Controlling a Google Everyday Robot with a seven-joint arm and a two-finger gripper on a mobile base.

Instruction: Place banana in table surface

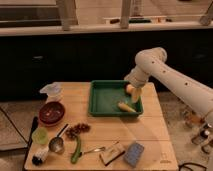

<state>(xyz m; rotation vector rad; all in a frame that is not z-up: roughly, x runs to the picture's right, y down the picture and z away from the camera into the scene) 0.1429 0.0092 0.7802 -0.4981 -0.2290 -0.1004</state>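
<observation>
The pale-yellow banana (126, 106) lies in the green tray (102, 104), near its front right corner. A round orange fruit (130, 89) sits just behind it in the tray. My gripper (136, 95) hangs from the white arm (165, 70) that comes in from the right. It is over the tray's right side, just above and right of the banana. It holds nothing that I can see. The light-brown wooden table surface (145, 127) spreads around the tray.
On the table's left are a clear plastic cup (51, 91), a red bowl (52, 112), a green cup (40, 136) and a spoon (57, 142). At the front lie grapes (77, 130), a green cucumber (76, 150), a fork (95, 149), a brown block (111, 154) and a blue sponge (133, 153).
</observation>
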